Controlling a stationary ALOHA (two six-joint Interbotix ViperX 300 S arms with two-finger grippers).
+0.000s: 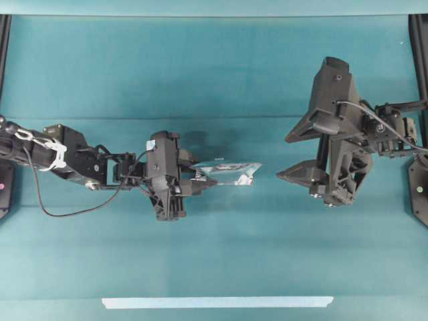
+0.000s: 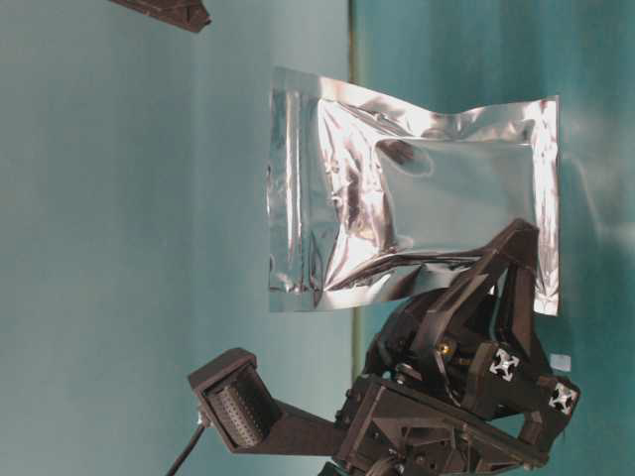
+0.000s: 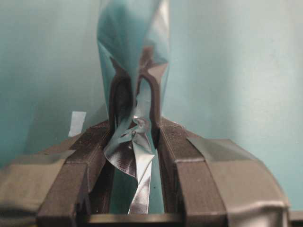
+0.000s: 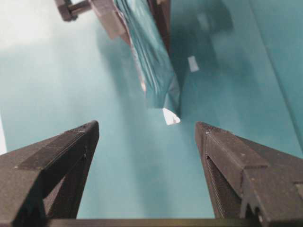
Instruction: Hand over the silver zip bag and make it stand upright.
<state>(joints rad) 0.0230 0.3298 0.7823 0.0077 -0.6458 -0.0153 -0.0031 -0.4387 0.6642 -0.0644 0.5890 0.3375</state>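
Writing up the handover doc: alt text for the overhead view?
The left gripper holds the silver zip bag out toward the open right gripper, which waits apart from it, above a teal table with a pale tape strip.

A robot lab bench: teal table (image 1: 214, 73) with black frame rails (image 1: 5, 60).

In your overhead view the left hand (image 1: 189, 179) covers the near end of the silver zip bag (image 1: 227, 172); the table-level view crops the right hand (image 2: 169, 12) to one dark tip, and both wrist views show their own fingers
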